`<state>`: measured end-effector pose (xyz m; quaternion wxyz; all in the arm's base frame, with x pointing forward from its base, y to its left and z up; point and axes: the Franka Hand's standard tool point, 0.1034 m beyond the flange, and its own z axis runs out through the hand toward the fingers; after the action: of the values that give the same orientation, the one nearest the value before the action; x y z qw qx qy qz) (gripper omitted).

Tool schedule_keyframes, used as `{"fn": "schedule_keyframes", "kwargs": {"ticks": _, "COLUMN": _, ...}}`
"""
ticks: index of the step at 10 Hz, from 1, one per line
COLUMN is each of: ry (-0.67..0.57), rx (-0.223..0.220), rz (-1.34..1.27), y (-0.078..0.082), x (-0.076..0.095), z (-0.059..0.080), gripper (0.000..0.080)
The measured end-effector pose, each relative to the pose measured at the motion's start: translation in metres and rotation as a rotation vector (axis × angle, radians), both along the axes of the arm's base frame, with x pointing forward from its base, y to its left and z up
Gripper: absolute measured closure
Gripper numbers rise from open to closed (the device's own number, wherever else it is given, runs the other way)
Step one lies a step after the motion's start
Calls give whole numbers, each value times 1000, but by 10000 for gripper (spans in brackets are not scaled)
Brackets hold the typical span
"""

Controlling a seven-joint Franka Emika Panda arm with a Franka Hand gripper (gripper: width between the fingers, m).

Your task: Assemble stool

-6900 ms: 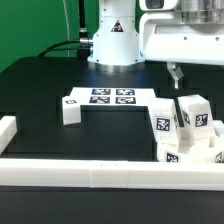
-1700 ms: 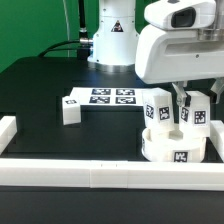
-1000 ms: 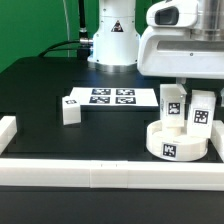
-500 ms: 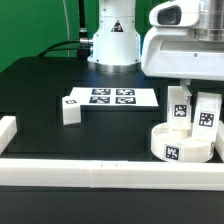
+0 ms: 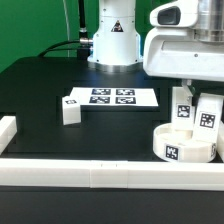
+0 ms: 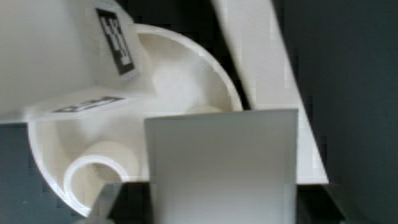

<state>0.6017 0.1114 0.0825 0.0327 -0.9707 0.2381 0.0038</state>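
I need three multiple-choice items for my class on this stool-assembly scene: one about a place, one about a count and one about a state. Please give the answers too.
1. Where is the lone leg? A inside the seat; B beside the marker board; C under the gripper.
2. How many tags does the marker board carry? A two; B six; C four.
3. How is the held leg posed? A upright at the seat; B lying flat; C tilted over the marker board.
Answers: B, it sits at the board's end on the exterior view's left. C, the tags form two rows of two. A, it stands on end under the gripper.
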Motion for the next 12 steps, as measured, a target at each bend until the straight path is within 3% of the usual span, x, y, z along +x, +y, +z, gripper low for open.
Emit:
{"fn": "schedule_keyframes", "kwargs": {"ticks": 4, "ry": -33, "rx": 34, "rz": -288, "y": 14, "x": 8, "z": 3, "gripper": 459}}
{"fn": "schedule_keyframes", "kwargs": {"ticks": 12, "ry": 8, "rx": 73, "rz": -694, "y": 11, "x": 9, "z": 3, "gripper": 459}}
